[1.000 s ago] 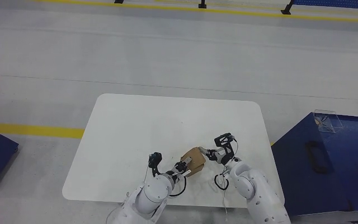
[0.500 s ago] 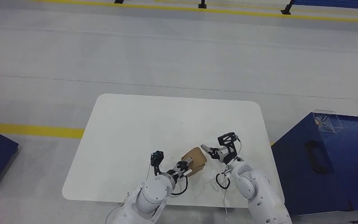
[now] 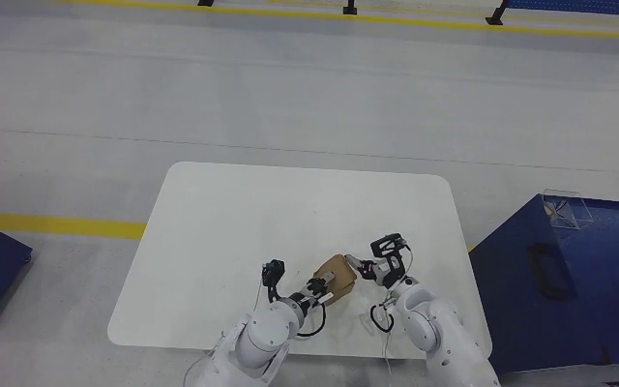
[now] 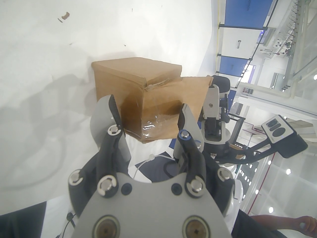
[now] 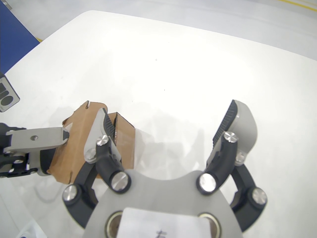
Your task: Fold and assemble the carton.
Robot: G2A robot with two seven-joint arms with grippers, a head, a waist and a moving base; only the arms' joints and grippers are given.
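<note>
Carton (image 3: pixel 334 276) is what we find near the robot's edge of the table (image 3: pixel 290 213), between the two arms. Around them we see a pale grey floor (image 3: pixel 309 87) crossed by yellow lines, and a dark blue block (image 3: pixel 551 281) beside the table on the robot's right. The table is a white slab with rounded corners.

The carton is brown card, partly folded into a box. From above we get little more than a brown patch. In the left wrist view we see a closed corner with a torn crease, and one panel standing out toward the right arm.

The left gripper (image 4: pixel 148 102) holds the carton's near corner, with one finger against each of two faces. The right gripper (image 5: pixel 168 107) is spread wide and holds nothing. One of its fingers lies against the carton's raised edge and the other is over bare table.

The left wrist view adds a glossy strip of clear tape (image 4: pixel 151 125) on the lower corner. The right wrist view adds a small slot (image 5: pixel 87 105) cut in the top flap. We also see a brown scrap (image 4: pixel 65 15) lying on the table, well apart from the carton.
</note>
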